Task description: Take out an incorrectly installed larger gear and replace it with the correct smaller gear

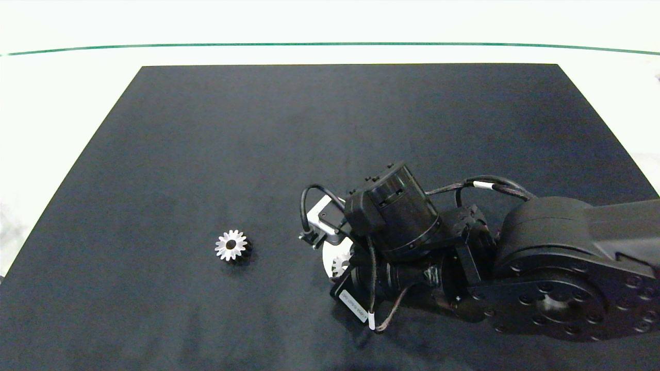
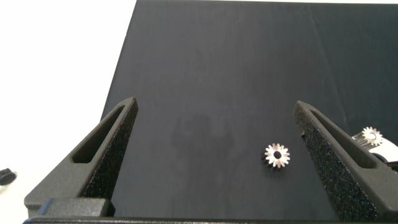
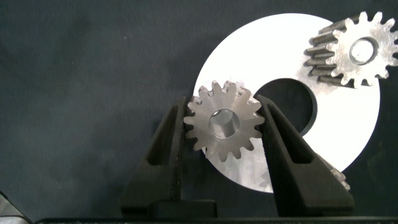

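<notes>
The larger gear (image 3: pixel 224 127) is held between the two fingers of the right gripper (image 3: pixel 222 106). The fingers are closed in on it, one on each side, and they touch its teeth. The gear lies flat with its round hole facing up. It is placed over the edge of a white disc (image 3: pixel 273 50), partly over the disc and partly over the black mat (image 1: pixel 258 129). The big round hole in the middle of the disc is seen just beside the gear.

Another silver gear (image 3: pixel 353 50) is seen flat on the far side of the disc, apart from the held one.

The smaller gear (image 1: pixel 232 246) is left by itself on the mat, well apart from the disc and from the right arm (image 1: pixel 557 247). It lies flat and nothing touches it.

The right arm is stretched in from the right edge of the head view, and most of the disc is hidden under it there.

The left gripper (image 2: pixel 216 104) is not seen from above. In its own wrist view its fingers are spread wide apart and nothing is held by them. The mat is seen in front of them, with the smaller gear (image 2: pixel 277 155) lying farther off.

The mat is laid on a white surface (image 1: pixel 51 103).
</notes>
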